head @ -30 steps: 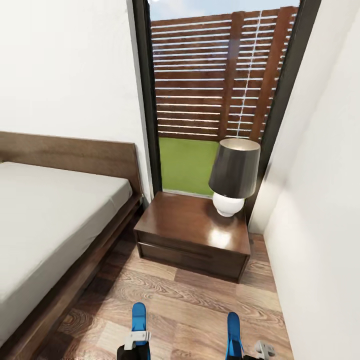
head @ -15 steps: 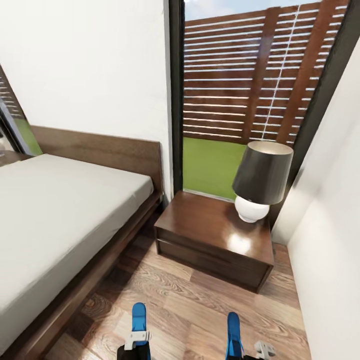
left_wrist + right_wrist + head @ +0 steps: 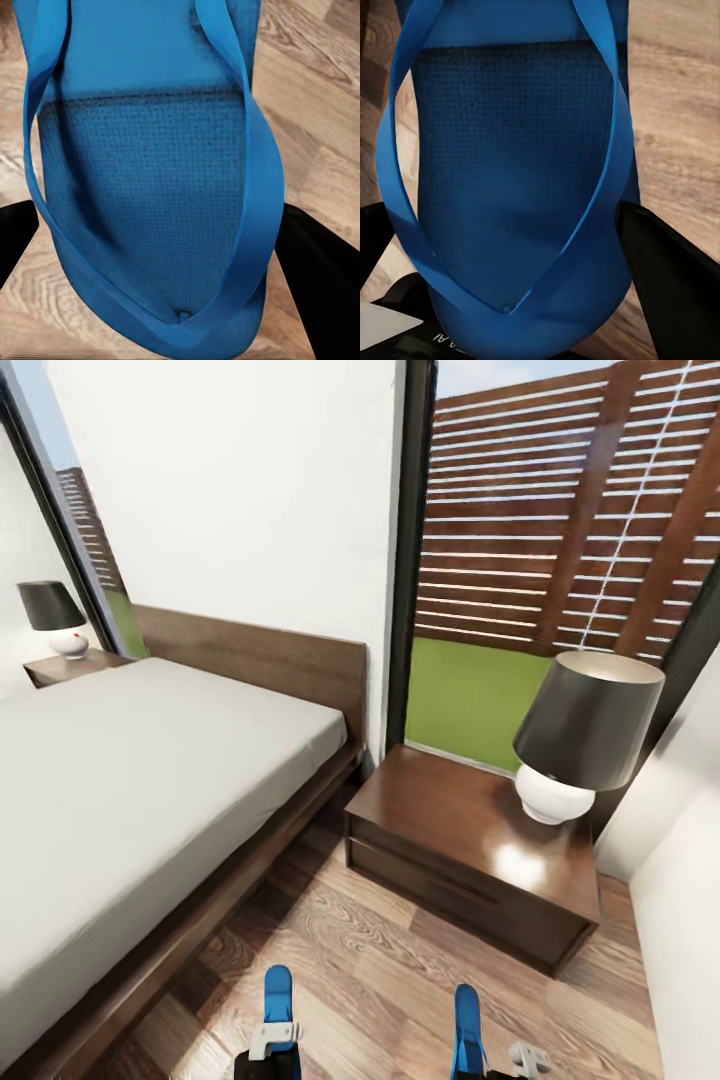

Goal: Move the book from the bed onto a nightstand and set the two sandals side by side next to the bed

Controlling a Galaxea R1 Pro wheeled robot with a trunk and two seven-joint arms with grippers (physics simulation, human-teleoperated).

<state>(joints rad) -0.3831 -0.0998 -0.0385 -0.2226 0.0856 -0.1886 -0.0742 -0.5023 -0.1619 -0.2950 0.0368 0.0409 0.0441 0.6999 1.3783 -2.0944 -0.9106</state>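
Two bright blue sandals are held up over the wood floor, one in each gripper. My left gripper (image 3: pixel 272 1052) is shut on the left sandal (image 3: pixel 277 995); in the left wrist view this sandal (image 3: pixel 150 172) sits between the black fingers (image 3: pixel 324 285). My right gripper (image 3: pixel 482 1060) is shut on the right sandal (image 3: pixel 466 1015), and the right wrist view has that sandal (image 3: pixel 510 165) beside a finger (image 3: pixel 671 289). The bed (image 3: pixel 130 780) lies to the left. The near nightstand (image 3: pixel 440 830) stands ahead, the far nightstand (image 3: pixel 50 670) beyond the bed. The book is out of view.
A dark-shaded lamp with a white base (image 3: pixel 580 740) stands on the near nightstand's right half; a smaller-looking one (image 3: pixel 55 615) stands on the far nightstand. A tall window (image 3: pixel 560 560) is behind the near nightstand, a white wall (image 3: pixel 690 920) at right. Floor (image 3: pixel 370 970) lies between bed and nightstand.
The camera has swung left, so bed and near nightstand slid rightward in view and the far nightstand with its lamp came into sight. Both sandals stay gripped.
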